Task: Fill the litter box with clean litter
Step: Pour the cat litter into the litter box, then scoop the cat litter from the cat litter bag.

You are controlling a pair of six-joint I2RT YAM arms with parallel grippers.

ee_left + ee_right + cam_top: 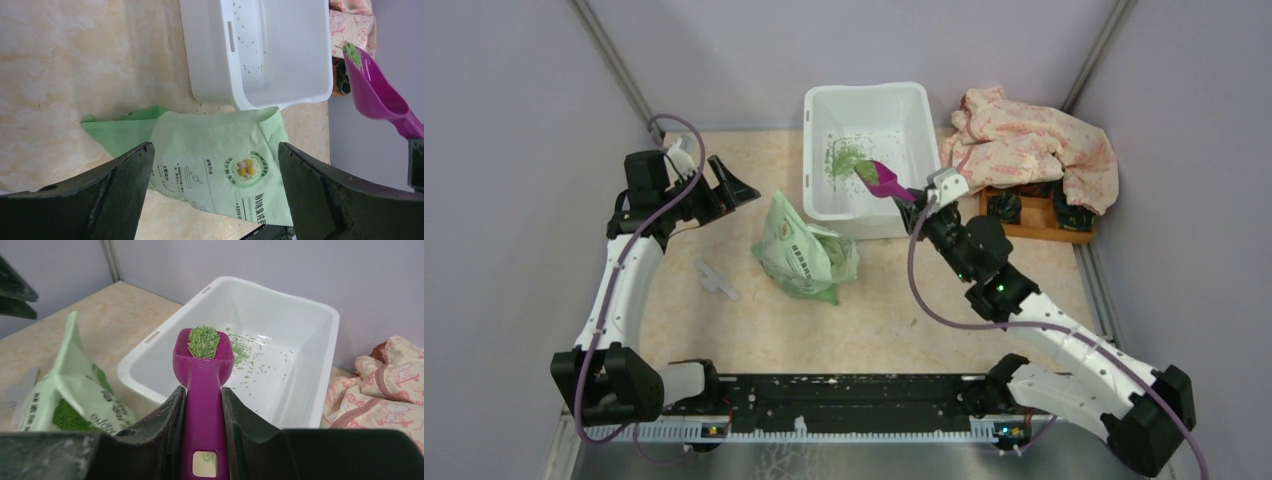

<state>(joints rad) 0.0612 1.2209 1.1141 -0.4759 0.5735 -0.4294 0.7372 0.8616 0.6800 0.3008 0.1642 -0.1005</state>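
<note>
Beige marbled table (894, 320), green bag (802, 252) slumped mid-table. The left gripper (732, 187) hangs wide open and empty near the left edge. The right gripper (202, 395) pinches the magenta scoop (202, 370) over the litter box (864, 90) at the far edge, with clean litter (203, 341) heaped in the scoop and sprinkled inside the box. Lilac walls (824, 40) behind.

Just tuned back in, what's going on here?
The right gripper holds a magenta scoop, loaded with green litter, over the litter box. Some litter already lies scattered on the box floor. The left gripper hangs open above the bag, holding nothing.
</note>
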